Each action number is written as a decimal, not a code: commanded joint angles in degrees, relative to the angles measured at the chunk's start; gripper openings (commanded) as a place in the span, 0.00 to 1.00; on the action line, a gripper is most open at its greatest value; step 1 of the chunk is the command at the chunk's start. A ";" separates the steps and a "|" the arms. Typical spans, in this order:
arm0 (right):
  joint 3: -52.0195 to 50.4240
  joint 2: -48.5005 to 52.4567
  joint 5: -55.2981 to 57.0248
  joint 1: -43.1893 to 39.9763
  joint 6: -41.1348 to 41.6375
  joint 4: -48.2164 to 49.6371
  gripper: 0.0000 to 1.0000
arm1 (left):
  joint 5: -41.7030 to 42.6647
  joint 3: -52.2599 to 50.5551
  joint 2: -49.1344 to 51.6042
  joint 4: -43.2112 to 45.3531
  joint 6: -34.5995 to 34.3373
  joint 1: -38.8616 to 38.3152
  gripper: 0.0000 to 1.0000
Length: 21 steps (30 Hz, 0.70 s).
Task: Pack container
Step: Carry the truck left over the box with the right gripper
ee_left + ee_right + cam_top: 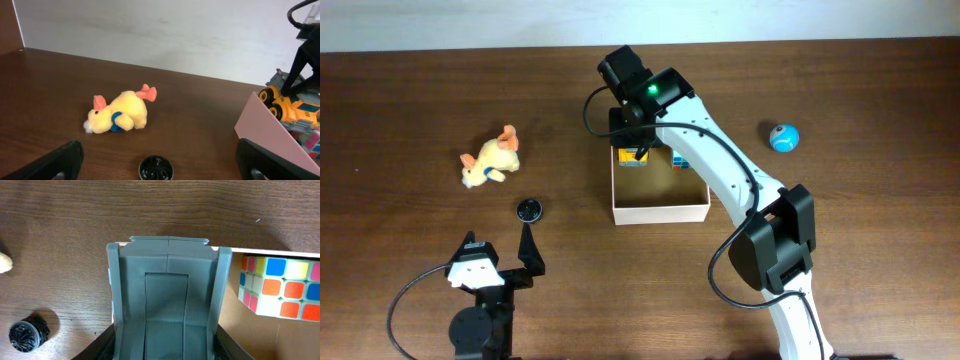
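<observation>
As things stand now: packing looks partway done, with one item inside, one being delivered and three out on the table.
Container: square white-walled cardboard box with a tan inside, upright and open-topped, at mid-table under the right arm's wrist.
Already inside: a Rubik's cube lies on the box floor close against the far wall.
In transit: a yellow toy truck with a grey upper part is at the container's far-left corner. In the left wrist view its wheels sit about level with the rim. I cannot tell whether it rests on the box floor.
Right gripper: partly closed and clamped on the truck's grey upper part, which fills the gap between the fingers in the right wrist view. The truck is not yet released.
Left gripper: jaws spread wide with nothing between them, raised near the table's front edge and facing the loose toys.
Outside, left of container: a yellow plush animal lies on its side, well apart from the box. A small black ribbed disc lies nearer the left gripper.
Outside, right of container: a blue ball sits alone, well apart from the box.
Done (judgement): the cube is packed and the truck is nearly so.
Left (judgement): let the truck go, then bring in the plush animal, the disc and the ball, if all of them are meant to go in.
Room in container: most of the tan floor toward the near wall shows bare.
</observation>
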 commanded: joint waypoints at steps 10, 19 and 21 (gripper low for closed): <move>-3.17 0.46 0.68 2.34 2.45 0.33 0.42 | 0.66 -0.11 0.04 -0.28 0.92 0.33 0.99; -4.50 0.46 0.72 2.34 2.86 0.92 0.43 | 0.66 -0.11 0.04 -0.28 0.92 0.35 0.99; -4.50 0.46 0.72 2.34 2.84 1.18 0.43 | 0.66 -0.11 0.04 -0.28 0.92 0.33 0.99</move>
